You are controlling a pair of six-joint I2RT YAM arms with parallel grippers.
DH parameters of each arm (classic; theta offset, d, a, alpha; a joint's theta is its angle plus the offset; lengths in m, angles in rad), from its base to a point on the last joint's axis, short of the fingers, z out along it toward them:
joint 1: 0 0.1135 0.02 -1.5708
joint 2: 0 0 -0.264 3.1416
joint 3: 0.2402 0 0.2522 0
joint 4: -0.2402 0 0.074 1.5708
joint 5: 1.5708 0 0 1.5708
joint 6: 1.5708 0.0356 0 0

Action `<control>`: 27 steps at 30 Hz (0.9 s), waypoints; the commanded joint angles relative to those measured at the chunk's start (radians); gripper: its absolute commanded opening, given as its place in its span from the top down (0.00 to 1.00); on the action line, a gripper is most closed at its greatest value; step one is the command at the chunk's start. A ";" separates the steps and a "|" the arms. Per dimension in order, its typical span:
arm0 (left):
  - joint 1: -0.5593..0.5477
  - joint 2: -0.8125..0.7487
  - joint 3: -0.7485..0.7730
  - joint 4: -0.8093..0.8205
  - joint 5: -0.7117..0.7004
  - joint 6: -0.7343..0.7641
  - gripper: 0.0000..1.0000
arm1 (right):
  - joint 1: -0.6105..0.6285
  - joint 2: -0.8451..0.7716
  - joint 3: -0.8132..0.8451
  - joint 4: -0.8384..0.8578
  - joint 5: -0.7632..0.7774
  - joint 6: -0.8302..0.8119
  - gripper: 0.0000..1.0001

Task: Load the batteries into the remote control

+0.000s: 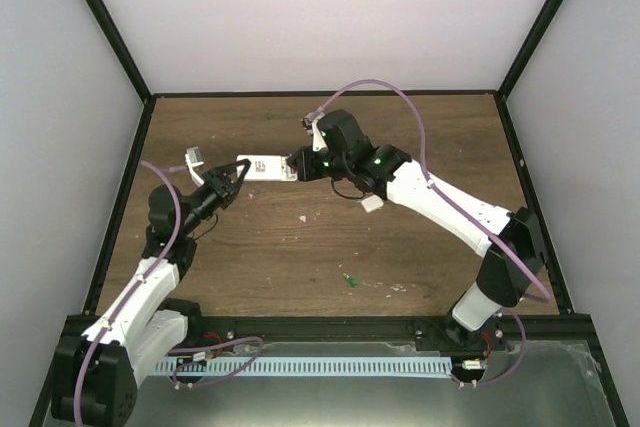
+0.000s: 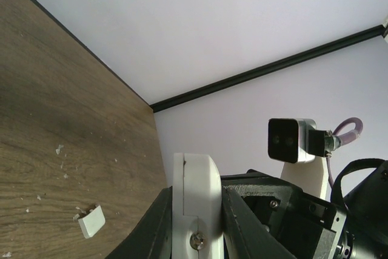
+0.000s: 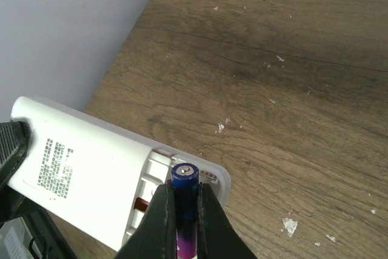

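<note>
My left gripper (image 1: 238, 169) is shut on the white remote control (image 1: 266, 168) and holds it above the table, back face up; its edge shows between my fingers in the left wrist view (image 2: 197, 204). My right gripper (image 3: 185, 210) is shut on the purple-blue battery (image 3: 184, 186), whose tip sits over the remote's (image 3: 91, 174) open battery compartment (image 3: 159, 183). In the top view the right gripper (image 1: 298, 164) meets the remote's right end. The green battery (image 1: 349, 280) lies on the table near the front.
A small white square piece (image 1: 371, 204) lies on the wooden table under the right arm; it also shows in the left wrist view (image 2: 91, 221). Small white flecks (image 3: 290, 226) dot the table (image 1: 420, 137). Black frame posts and white walls enclose it.
</note>
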State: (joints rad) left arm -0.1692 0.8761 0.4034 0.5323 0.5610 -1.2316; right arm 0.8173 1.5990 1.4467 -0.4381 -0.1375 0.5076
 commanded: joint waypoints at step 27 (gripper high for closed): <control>-0.015 0.008 -0.040 0.234 -0.099 -0.035 1.00 | 0.002 0.056 0.095 -0.140 0.022 0.010 0.99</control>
State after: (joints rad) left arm -0.1833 0.9241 0.3557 0.6834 0.5026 -1.2636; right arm 0.8139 1.6409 1.5047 -0.4873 -0.1436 0.5251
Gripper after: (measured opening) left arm 0.179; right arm 0.008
